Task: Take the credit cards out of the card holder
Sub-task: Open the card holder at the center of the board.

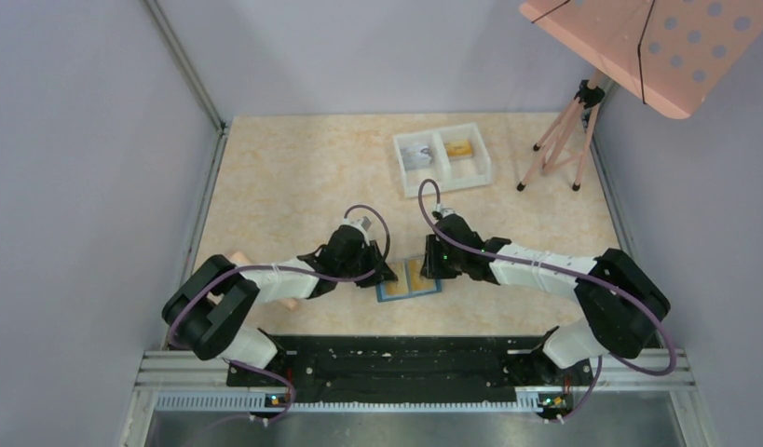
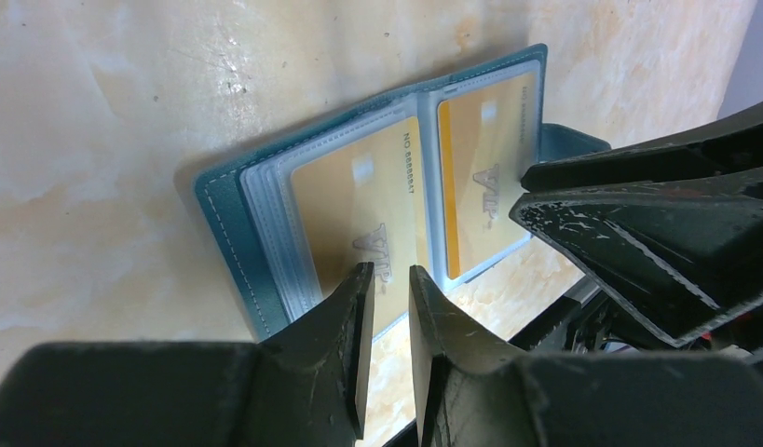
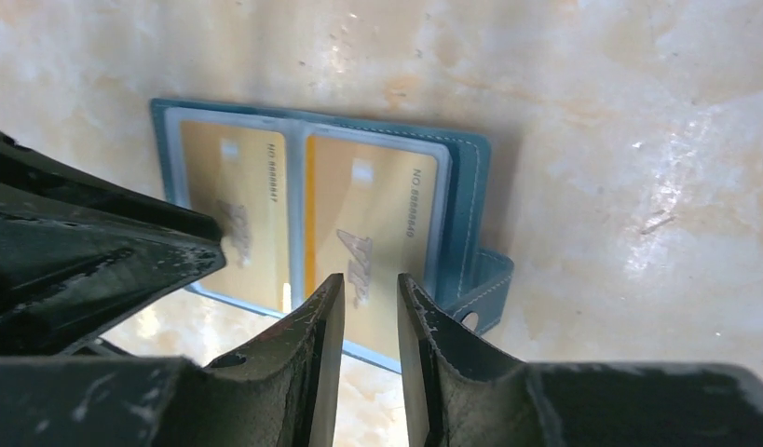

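The teal card holder lies open and flat on the table between both grippers. Each half shows a gold credit card under a clear pocket; the right wrist view shows the same two cards. My left gripper sits over the left half's near edge, its jaws a narrow gap apart with nothing between them. My right gripper sits over the half beside the snap tab, also narrowly open and empty. Whether the fingertips touch the pockets cannot be told.
A white two-compartment tray stands at the back, with a greyish card in one side and an orange one in the other. A pink tripod under a perforated pink board stands at the back right.
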`<action>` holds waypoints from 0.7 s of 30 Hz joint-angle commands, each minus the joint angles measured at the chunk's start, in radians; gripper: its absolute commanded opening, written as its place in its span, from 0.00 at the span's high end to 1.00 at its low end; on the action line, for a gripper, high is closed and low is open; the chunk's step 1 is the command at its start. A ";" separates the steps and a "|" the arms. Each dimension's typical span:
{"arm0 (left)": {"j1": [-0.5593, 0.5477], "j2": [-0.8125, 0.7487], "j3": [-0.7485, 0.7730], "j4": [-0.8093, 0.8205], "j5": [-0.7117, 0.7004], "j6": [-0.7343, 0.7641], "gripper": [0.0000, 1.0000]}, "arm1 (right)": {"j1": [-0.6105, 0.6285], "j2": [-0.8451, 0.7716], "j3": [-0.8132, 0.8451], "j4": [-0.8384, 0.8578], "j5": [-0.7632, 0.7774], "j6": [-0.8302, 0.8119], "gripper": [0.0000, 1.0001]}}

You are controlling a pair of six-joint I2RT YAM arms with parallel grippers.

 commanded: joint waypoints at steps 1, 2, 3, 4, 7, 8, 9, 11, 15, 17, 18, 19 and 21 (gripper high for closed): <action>-0.001 0.022 0.018 -0.014 -0.006 0.018 0.74 | -0.007 0.014 -0.020 0.021 0.048 -0.029 0.73; -0.002 0.024 0.021 -0.014 -0.004 0.018 0.73 | -0.007 0.018 -0.022 0.020 0.051 -0.030 0.73; -0.002 0.024 0.022 -0.014 -0.003 0.018 0.73 | -0.007 0.023 -0.023 0.021 0.049 -0.029 0.74; -0.001 0.023 0.025 -0.013 -0.004 0.017 0.74 | -0.007 0.026 -0.025 0.025 0.048 -0.029 0.74; -0.001 0.025 0.035 -0.005 0.005 0.012 0.72 | -0.008 0.030 -0.040 0.042 0.036 -0.023 0.74; -0.002 0.026 0.037 -0.001 0.007 0.011 0.71 | -0.009 0.030 -0.045 0.048 0.032 -0.022 0.74; -0.002 0.027 0.040 0.005 0.012 0.008 0.70 | -0.009 0.031 -0.048 0.051 0.027 -0.020 0.75; -0.003 0.032 0.044 0.026 0.019 0.003 0.68 | -0.011 0.029 -0.055 0.056 0.024 -0.015 0.76; -0.008 0.061 0.049 0.076 0.030 0.002 0.66 | -0.022 0.016 -0.077 0.072 0.012 -0.010 0.77; -0.009 0.087 0.052 0.105 0.037 -0.004 0.66 | -0.032 0.009 -0.089 0.084 0.005 -0.004 0.78; -0.010 0.102 0.051 0.127 0.047 -0.009 0.66 | -0.036 0.005 -0.094 0.089 0.005 -0.003 0.78; -0.011 0.117 0.050 0.153 0.057 -0.015 0.66 | -0.040 0.002 -0.098 0.093 -0.008 -0.002 0.78; -0.012 0.143 0.048 0.199 0.068 -0.026 0.66 | -0.044 -0.004 -0.106 0.098 -0.024 0.000 0.78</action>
